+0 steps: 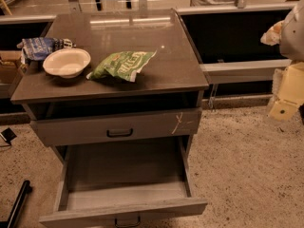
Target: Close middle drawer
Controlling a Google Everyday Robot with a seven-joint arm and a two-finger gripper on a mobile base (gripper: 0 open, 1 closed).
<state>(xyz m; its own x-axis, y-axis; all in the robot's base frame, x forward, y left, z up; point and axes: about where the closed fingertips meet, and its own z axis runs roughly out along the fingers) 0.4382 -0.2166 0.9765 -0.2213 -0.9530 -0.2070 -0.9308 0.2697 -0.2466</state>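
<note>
- Gripper (286, 96) sits at the 3 o'clock edge of the frame, up in the air off the right side of the cabinet. It is well apart from both drawers and touching nothing.
- I cannot tell the gripper's state: it is cut off by the frame edge and I only get the pale yellow body.
- Middle drawer (126, 194) is at 6 o'clock, pulled far out toward the camera. The deep grey box is fully exposed and looks empty.
- Its plain front runs along the bottom edge of the frame, with the small dark pull handle (127, 221) half cropped.
- Upper drawer (76, 129), the one with the white scratch mark (178, 122) at its 3 o'clock end, sits directly above. It is out only a little, with a dark gap showing under the cabinet top (156, 42).
- On the top: white bowl (66, 62) at 10 o'clock, green snack bag (122, 64) just beside it toward centre, and blue packet (42, 46) behind the bowl at the left edge. None of them are in the drawer's path.
- Progress, my read: nothing done yet. The drawer is at or near full extension and there is no contact.
- What is left: bring the gripper from 3 o'clock down and round to the drawer front at 6 o'clock, get it flat against the front near the handle, and push straight in toward 12 o'clock until the front is flush.
- Watch item: an off-centre push could rack a wide drawer like this, so I aim for mid-front.
</note>
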